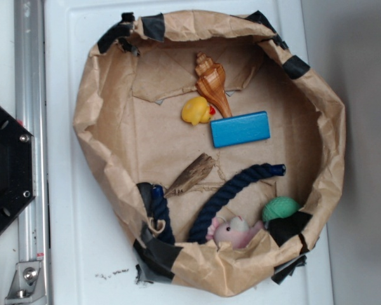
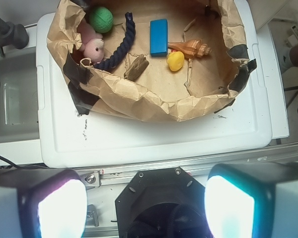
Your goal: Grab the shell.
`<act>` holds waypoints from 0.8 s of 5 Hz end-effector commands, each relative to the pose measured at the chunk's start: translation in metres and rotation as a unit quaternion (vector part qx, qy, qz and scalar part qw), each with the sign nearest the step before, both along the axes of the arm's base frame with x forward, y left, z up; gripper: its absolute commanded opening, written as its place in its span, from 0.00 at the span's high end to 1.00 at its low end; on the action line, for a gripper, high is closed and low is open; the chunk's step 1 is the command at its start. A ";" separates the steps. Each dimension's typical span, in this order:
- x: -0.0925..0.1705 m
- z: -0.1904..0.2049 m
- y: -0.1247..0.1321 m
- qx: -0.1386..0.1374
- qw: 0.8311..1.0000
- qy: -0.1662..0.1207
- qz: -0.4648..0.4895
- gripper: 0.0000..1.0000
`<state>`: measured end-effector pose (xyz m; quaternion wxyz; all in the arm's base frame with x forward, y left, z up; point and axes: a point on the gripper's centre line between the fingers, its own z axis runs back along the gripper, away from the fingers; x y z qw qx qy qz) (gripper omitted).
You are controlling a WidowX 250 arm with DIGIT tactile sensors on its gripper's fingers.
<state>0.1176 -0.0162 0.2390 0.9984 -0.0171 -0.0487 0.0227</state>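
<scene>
The shell [image 1: 212, 82] is a glossy orange-tan spiral conch with cream stripes. It lies at the back of the brown paper basin [image 1: 101, 159], its pointed tail touching the blue block [image 1: 240, 129] and its side against the yellow duck [image 1: 195, 111]. In the wrist view the shell [image 2: 192, 48] shows at the top, far from my gripper [image 2: 145, 207]. My gripper hangs open over the black robot base [image 2: 159, 198], outside the basin, with nothing between its fingers [image 2: 59, 208]. The gripper does not show in the exterior view.
Inside the basin also lie a brown wood piece [image 1: 190, 174], a dark blue rope [image 1: 225, 194], a green ball [image 1: 279, 208] and a pink plush toy [image 1: 233, 231]. The basin's crumpled taped wall stands raised all round. A metal rail [image 1: 30, 152] and the black base [image 1: 6, 168] are at the left.
</scene>
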 end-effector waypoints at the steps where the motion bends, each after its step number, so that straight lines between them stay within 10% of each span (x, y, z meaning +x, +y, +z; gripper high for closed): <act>1: 0.000 0.000 0.000 0.000 1.000 0.000 0.000 0.00; 3: 0.077 -0.037 0.020 0.060 0.968 -0.096 -0.226 0.00; 4: 0.112 -0.068 0.030 0.048 0.930 -0.127 -0.342 0.00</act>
